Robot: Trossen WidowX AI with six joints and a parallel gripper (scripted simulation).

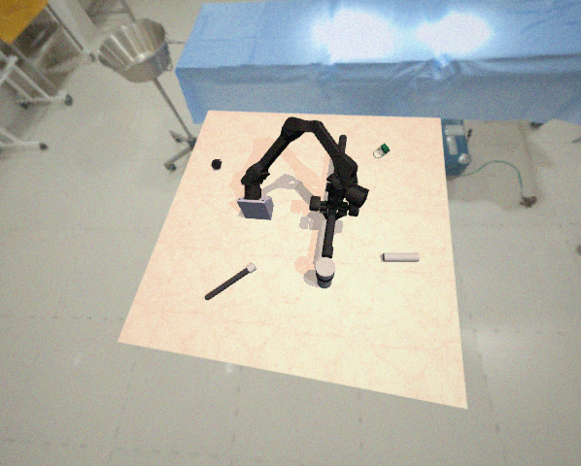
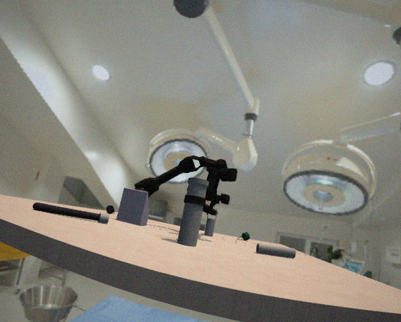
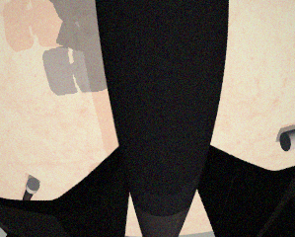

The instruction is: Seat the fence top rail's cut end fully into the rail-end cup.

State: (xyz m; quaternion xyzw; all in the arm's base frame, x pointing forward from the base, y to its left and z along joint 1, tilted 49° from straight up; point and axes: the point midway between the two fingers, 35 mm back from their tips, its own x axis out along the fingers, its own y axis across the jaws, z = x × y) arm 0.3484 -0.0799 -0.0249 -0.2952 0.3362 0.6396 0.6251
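The big post (image 1: 324,268) (image 2: 188,225) stands upright with a pale cap. The dark brace band (image 2: 194,199) is around it, a little below the cap. The dark rail (image 1: 329,230) (image 3: 162,99) runs from behind the arm to the post. Its near end meets the rail-end cup (image 1: 327,251) at the post's back side; how deep it sits cannot be told. My gripper (image 1: 335,207) (image 3: 157,146) is shut on the rail, between the post and the rail's far end. A shorter grey post (image 2: 210,227) stands behind; the loop cap is hidden by the gripper.
A dark rod with a pale end (image 1: 227,282) (image 2: 67,212) lies left of the post. A pale tube (image 1: 401,257) (image 2: 276,251) lies right. A green cap with a loop (image 1: 384,148) (image 2: 245,235) lies back right, a black round piece (image 1: 217,163) (image 2: 110,208) back left.
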